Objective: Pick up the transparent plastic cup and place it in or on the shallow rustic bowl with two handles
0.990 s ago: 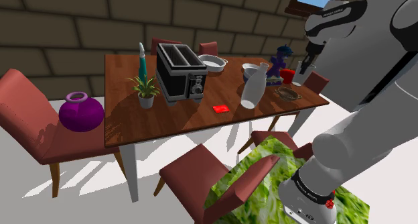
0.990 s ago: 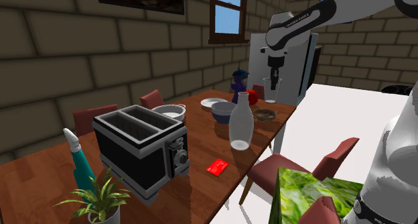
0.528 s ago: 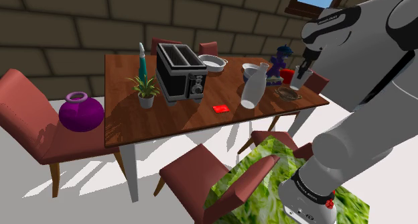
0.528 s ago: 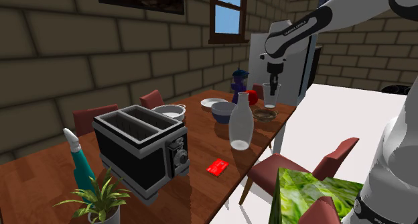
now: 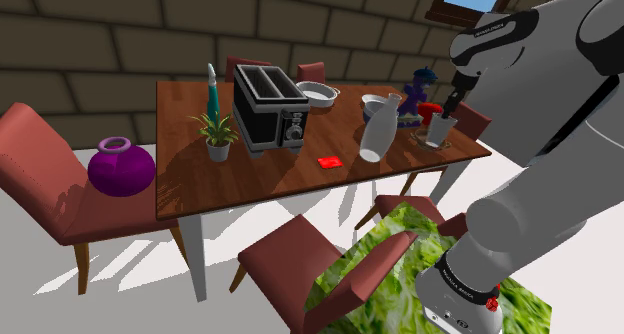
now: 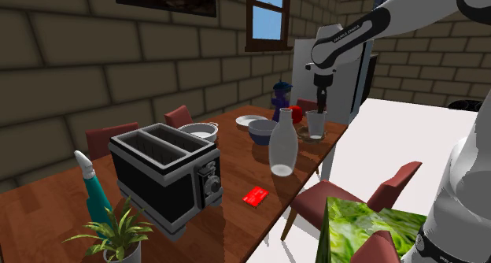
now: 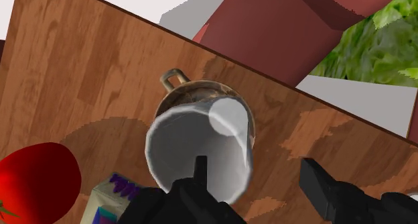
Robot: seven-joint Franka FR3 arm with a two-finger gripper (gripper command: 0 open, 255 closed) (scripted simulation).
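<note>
Gripper (image 7: 253, 163) jaws spread wide, clasping nothing. Translucent cup (image 7: 191, 139) upright just below them: one finger over cup mouth, other outside cup wall. Cup sits in brown handled bowl (image 7: 175, 78) on wooden table (image 7: 80, 75).

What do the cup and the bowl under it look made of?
Cup: pale grey, translucent, thin-walled, its base showing through as a lighter disc; probably plastic, possibly glass. Bowl: brown, mottled, dull rim with a loop handle; looks like aged metal or glazed pottery.
</note>
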